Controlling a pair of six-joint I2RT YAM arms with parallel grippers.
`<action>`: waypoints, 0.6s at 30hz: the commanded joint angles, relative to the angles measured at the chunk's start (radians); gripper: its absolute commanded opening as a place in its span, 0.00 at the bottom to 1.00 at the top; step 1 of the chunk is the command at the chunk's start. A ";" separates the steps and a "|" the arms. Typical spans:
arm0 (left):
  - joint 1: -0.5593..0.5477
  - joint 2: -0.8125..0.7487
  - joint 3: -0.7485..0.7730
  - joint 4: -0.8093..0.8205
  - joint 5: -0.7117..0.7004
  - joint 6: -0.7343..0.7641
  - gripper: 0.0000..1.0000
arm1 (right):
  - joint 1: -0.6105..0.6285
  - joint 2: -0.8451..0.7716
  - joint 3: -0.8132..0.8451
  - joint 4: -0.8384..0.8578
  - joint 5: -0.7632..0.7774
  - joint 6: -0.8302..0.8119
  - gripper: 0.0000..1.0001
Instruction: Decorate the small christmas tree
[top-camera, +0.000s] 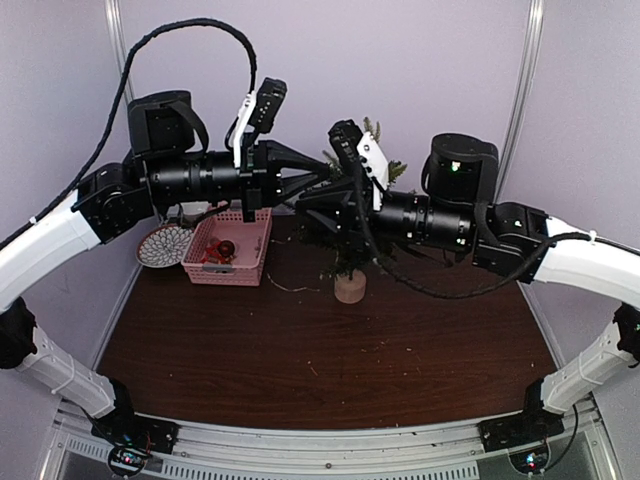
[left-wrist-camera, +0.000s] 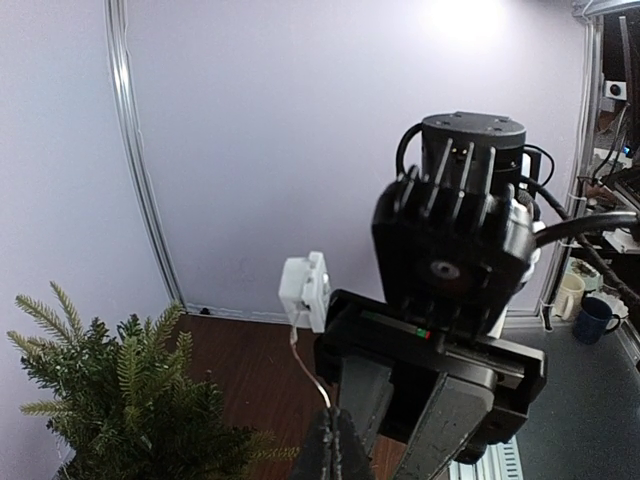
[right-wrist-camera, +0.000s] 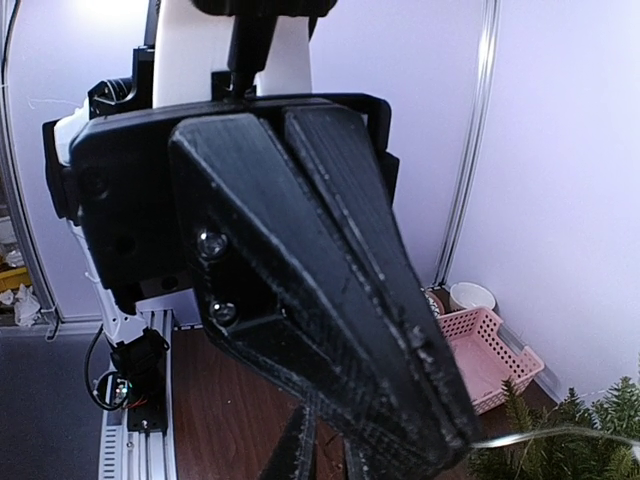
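Right under the two grippers, the small christmas tree (top-camera: 345, 265) is found standing on its stump, with a few sprigs poking up behind them. Left gripper (right-wrist-camera: 445, 438) is clamped fully shut, and a thin wire (right-wrist-camera: 545, 432) is seen trailing off its tip. Right gripper (top-camera: 303, 206) is parted only narrowly, nose to nose with it. Pink basket (top-camera: 228, 250) is parked below the left one.

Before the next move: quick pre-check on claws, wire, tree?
1. Left claw shut, thin wire at its tip: ok.
2. Right claw gripping the wire: cannot tell.
3. Gap between the claws: cannot tell, they are very close above the tree.
4. Small christmas tree upright on its stump: ok.
5. Pink basket apart from the tree, off to its left: ok.
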 joint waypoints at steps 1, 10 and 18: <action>-0.005 0.010 0.031 0.025 0.006 -0.006 0.00 | 0.007 -0.017 0.031 0.010 0.033 -0.012 0.10; 0.010 -0.022 0.030 -0.006 -0.044 -0.015 0.43 | 0.007 -0.069 0.035 -0.002 0.083 -0.029 0.00; 0.147 -0.128 -0.052 0.046 -0.044 -0.092 0.75 | 0.005 -0.155 0.068 -0.036 0.138 -0.086 0.00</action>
